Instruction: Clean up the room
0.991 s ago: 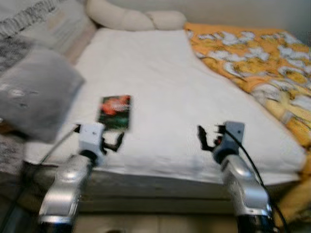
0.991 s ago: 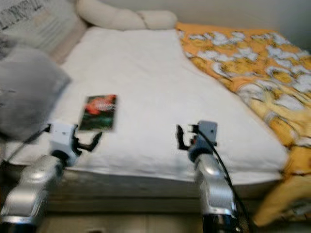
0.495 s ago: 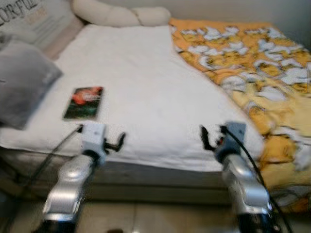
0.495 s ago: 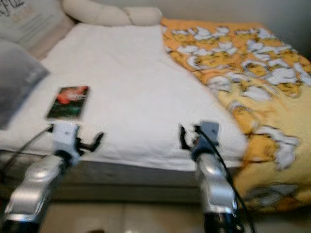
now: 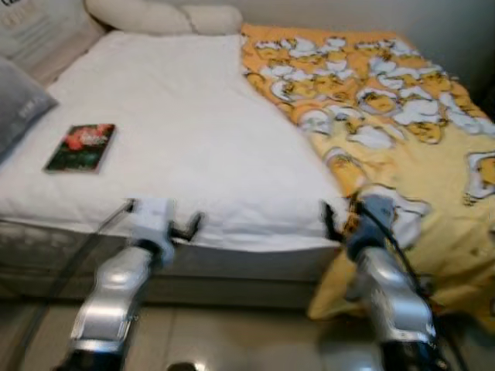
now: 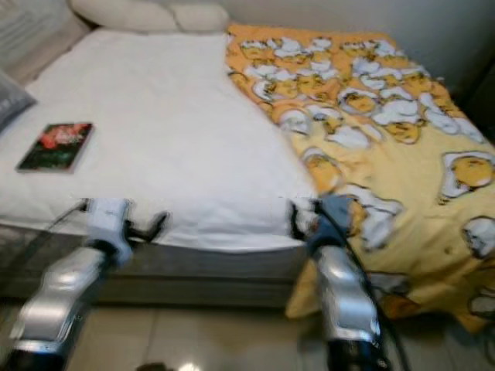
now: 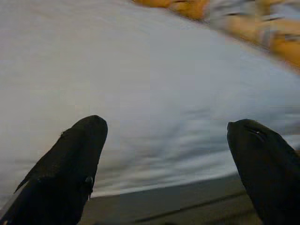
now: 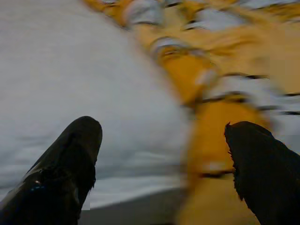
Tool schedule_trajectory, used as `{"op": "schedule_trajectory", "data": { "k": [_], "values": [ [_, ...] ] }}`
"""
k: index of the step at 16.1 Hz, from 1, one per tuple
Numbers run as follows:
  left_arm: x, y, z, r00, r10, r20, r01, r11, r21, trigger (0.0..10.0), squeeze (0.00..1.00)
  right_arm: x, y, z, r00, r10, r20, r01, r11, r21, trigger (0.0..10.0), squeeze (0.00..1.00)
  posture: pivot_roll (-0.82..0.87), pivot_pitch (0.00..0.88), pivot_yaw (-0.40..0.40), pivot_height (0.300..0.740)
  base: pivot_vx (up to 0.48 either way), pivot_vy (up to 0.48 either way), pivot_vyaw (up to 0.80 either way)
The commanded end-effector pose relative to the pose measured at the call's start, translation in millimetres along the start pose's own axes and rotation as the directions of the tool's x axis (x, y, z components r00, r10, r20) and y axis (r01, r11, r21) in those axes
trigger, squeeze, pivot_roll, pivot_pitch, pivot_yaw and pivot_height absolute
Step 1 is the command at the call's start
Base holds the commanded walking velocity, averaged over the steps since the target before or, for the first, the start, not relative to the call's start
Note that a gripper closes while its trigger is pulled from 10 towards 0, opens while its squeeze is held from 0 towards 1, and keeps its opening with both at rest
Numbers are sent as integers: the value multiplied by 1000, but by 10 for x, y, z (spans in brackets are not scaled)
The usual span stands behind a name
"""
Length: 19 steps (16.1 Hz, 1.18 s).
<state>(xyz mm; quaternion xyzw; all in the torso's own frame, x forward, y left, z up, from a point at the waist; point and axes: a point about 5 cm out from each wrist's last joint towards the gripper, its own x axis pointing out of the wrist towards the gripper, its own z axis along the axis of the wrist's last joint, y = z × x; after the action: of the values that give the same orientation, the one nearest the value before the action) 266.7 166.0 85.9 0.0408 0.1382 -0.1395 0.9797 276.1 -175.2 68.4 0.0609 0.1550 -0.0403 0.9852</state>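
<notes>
The left pincer (image 5: 189, 226) hangs released before the near edge of the bed (image 5: 193, 147), its two black fingers (image 7: 70, 168) spread wide with nothing between them. The right pincer (image 5: 334, 220) is likewise released (fingers well apart in its wrist view), held at the bed's near corner where the white sheet meets the yellow-orange patterned blanket (image 5: 387, 116). That blanket covers the bed's right side and droops over the near edge toward the tiled floor (image 5: 232, 340). A dark book (image 5: 80, 148) with a red cover picture lies flat on the sheet, well to the left. A grey pillow (image 5: 17, 100) sits at the left edge, cream pillows (image 5: 155, 15) at the head.
</notes>
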Motion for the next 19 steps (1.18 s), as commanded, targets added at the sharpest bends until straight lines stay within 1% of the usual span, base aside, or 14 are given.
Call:
{"op": "schedule_trajectory", "data": {
  "k": [1, 7, 8, 9, 11, 13, 16, 19],
  "values": [
    [-19, 74, 45, 1000, 23, 13, -24, 1000, 18, 10000, 0, 11, 64, 56, 1000, 20, 21, -20, 1000, 11, 10000, 1000, 66, 0, 1, 740, 0, -480, 0],
    [-19, 74, 45, 1000, 23, 13, -24, 1000, 18, 10000, 0, 11, 64, 56, 1000, 20, 21, -20, 1000, 11, 10000, 1000, 66, 0, 1, 740, 0, -480, 0],
    [12, 112, 96, 997, 64, 52, -65, 998, 15, 10000, 0, 28, 77, 63, 1000, 16, 23, -15, 1000, -16, 10000, 0, 59, 0, 2, 740, 0, 0, 0],
    [56, 183, 191, 983, 141, 115, -141, 990, -7, 10000, 0, 48, 86, 64, 1000, 5, 18, -4, 999, -44, 10000, 0, 59, 0, 2, 740, 0, 0, 0],
    [60, 186, 194, 983, 143, 115, -143, 990, -7, 10000, 0, 51, 73, 59, 1000, -2, 10, 3, 999, -33, 10000, 0, 59, 0, 2, 740, 0, 0, 0],
    [63, 186, 194, 983, 142, 113, -143, 990, -5, 10000, 0, 55, 56, 66, 1000, -7, 12, 8, 999, -37, 10000, 0, 57, 0, 5, 740, 255, 0, -781],
    [78, 180, 189, 983, 142, 116, -143, 990, -1, 10000, 0, 62, 52, 86, 1000, -4, 24, 5, 998, -55, 10000, 0, 55, 0, 8, 740, 252, 0, 0],
    [92, 190, 185, 983, 144, 116, -145, 989, -1, 10000, 0, 73, 89, 91, 1000, 10, 27, -8, 998, -63, 10000, 0, 56, 0, 10, 740, 264, 0, 0]
  ]
}}
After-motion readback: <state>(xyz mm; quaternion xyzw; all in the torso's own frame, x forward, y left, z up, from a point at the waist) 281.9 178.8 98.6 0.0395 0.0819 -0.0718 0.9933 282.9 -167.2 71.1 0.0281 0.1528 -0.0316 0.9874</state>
